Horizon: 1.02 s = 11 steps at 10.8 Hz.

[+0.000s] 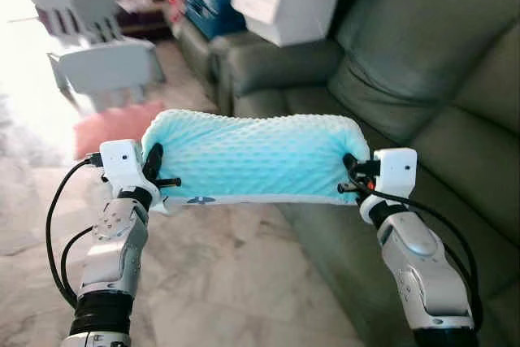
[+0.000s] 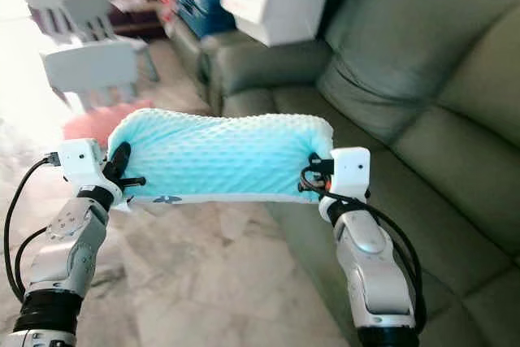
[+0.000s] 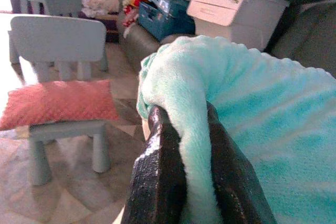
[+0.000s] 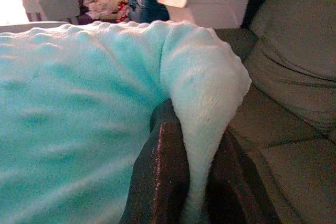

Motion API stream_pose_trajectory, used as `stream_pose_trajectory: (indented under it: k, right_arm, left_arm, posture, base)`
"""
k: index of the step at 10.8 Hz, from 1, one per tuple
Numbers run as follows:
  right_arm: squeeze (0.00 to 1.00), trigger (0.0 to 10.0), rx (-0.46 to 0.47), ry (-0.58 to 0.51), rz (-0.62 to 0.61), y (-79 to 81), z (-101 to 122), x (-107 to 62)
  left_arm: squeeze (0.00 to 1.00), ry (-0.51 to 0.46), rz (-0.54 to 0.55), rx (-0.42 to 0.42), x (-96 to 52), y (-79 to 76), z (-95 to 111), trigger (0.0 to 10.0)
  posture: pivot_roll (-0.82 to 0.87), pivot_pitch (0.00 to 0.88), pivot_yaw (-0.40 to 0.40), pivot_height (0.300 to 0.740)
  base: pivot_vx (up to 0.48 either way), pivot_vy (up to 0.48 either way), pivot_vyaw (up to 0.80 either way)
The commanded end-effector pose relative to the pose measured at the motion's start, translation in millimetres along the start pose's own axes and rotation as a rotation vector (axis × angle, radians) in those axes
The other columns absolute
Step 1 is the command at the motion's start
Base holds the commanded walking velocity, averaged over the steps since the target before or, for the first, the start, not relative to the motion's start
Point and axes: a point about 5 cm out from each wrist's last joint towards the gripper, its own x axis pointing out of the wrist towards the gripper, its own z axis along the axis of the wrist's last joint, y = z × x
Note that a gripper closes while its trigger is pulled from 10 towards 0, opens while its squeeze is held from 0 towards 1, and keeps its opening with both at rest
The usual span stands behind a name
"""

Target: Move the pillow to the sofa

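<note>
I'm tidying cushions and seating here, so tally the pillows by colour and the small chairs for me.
Turquoise pillow, held between both grippers: 1
Pink pillow, on a small chair: 1
Small grey chairs: 3
Total: 5

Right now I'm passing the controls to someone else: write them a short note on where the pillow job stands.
Left gripper: shut on the left end of the pillow.
Right gripper: shut on the right end of it.
The turquoise pillow hangs level between both arms, lifted in the air in front of the robot, over the floor beside the sofa.
Done: pillow picked up and brought next to the green sofa.
Left: swing it right over the seat cushion, lower it, open both grippers.
Note: a white box sits on the sofa's far end; the near seat looks free.
</note>
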Motion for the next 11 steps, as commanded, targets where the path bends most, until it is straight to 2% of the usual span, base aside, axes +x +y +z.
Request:
stream_pose_trajectory:
  k: [1,9,11]
  right_arm:
    - [0.0,10.0,-0.013,-0.05,-0.014,-2.2,10.0,-0.1]
    - [0.0,10.0,-0.033,-0.065,-0.017,-2.4,11.1,-1.0]
    - [0.0,10.0,-0.034,-0.064,-0.02,-2.4,10.7,-1.2]
  left_arm:
    - [0.0,-0.038,0.019,0.02,-1.0,8.3,9.0,10.0]
    - [0.0,-0.023,0.016,0.047,-1.9,7.4,5.5,10.0]
    - [0.0,-0.003,0.017,-0.009,-1.0,4.9,1.3,10.0]
  posture:
    - [-0.16,0.0,0.021,0.74]
    - [-0.17,0.0,0.026,0.74]
    - [-0.17,0.0,0.025,0.74]
  base:
    - [0.281,0.39,0.0]
    - [0.321,0.35,0.0]
    - [0.0,0.0,0.0]
